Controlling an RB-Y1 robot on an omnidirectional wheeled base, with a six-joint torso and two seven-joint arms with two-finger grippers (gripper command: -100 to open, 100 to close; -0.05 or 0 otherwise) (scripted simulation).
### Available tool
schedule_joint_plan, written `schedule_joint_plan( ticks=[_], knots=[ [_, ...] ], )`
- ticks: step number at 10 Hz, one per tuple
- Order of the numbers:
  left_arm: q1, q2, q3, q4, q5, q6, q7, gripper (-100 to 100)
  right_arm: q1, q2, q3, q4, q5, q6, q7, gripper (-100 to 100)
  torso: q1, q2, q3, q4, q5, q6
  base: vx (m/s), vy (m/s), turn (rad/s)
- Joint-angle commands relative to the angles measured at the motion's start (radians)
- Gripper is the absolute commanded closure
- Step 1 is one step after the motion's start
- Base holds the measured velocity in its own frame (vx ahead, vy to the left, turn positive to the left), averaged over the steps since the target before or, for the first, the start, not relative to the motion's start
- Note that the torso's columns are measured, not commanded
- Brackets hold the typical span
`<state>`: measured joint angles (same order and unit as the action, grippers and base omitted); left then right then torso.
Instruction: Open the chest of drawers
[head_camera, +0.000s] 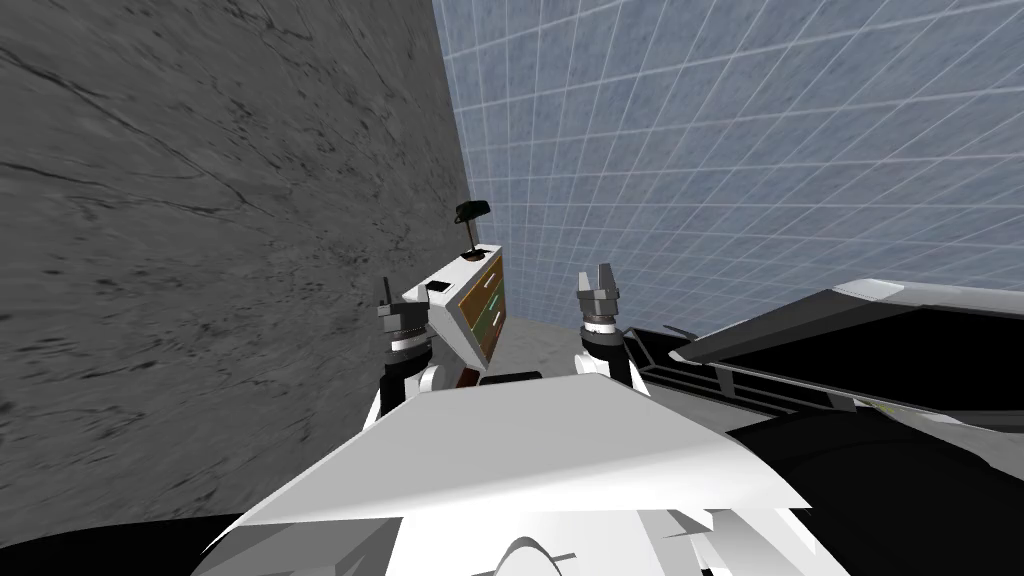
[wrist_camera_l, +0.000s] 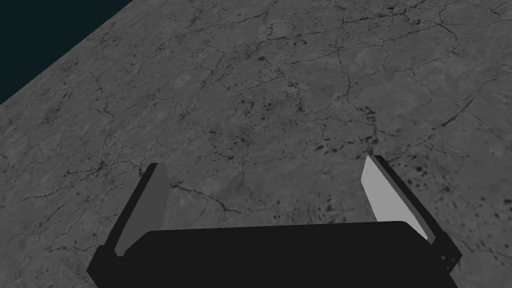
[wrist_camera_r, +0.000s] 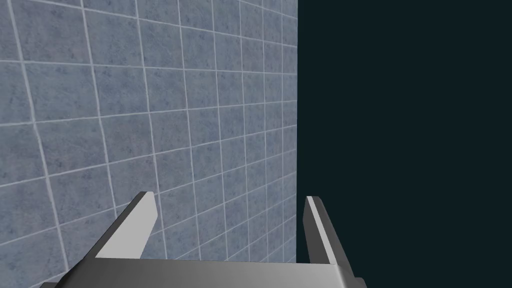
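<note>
A chest of drawers (head_camera: 478, 305) stands in the room's corner ahead, with a white top and brown drawer fronts bearing pale handles, all shut. A small dark lamp (head_camera: 470, 225) stands on its top. My left gripper (head_camera: 384, 293) is raised just left of the chest, apart from it; in the left wrist view my left gripper (wrist_camera_l: 265, 172) is open with nothing between its fingers. My right gripper (head_camera: 598, 277) is raised to the right of the chest, well apart from it; the right wrist view shows my right gripper (wrist_camera_r: 230, 210) open and empty.
A dark grey cracked wall (head_camera: 200, 220) runs along the left, close to the left arm. A blue tiled wall (head_camera: 750, 150) stands behind. A large dark piece of furniture with a pale rim (head_camera: 850, 340) lies at the right. Grey floor (head_camera: 540, 345) shows beside the chest.
</note>
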<state>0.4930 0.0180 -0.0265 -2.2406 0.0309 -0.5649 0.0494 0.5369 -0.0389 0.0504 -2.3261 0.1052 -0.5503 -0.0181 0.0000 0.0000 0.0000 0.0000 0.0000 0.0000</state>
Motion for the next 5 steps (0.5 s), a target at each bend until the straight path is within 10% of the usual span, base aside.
schedule_joint_plan(
  ticks=[1,5],
  knots=[
    [0.000,0.000,0.000,0.000,0.000,0.000,0.000,0,0.000,0.000,0.000,0.000,0.000,0.000,0.000,0,0.000,0.040,-0.082,0.041,0.000,0.000,0.000,0.000,0.000],
    [0.000,0.000,0.000,0.000,0.000,0.000,0.000,0,0.000,0.000,0.000,0.000,0.000,0.000,0.000,0,0.000,0.322,-0.644,0.322,0.000,0.000,0.000,0.000,0.000]
  ],
)
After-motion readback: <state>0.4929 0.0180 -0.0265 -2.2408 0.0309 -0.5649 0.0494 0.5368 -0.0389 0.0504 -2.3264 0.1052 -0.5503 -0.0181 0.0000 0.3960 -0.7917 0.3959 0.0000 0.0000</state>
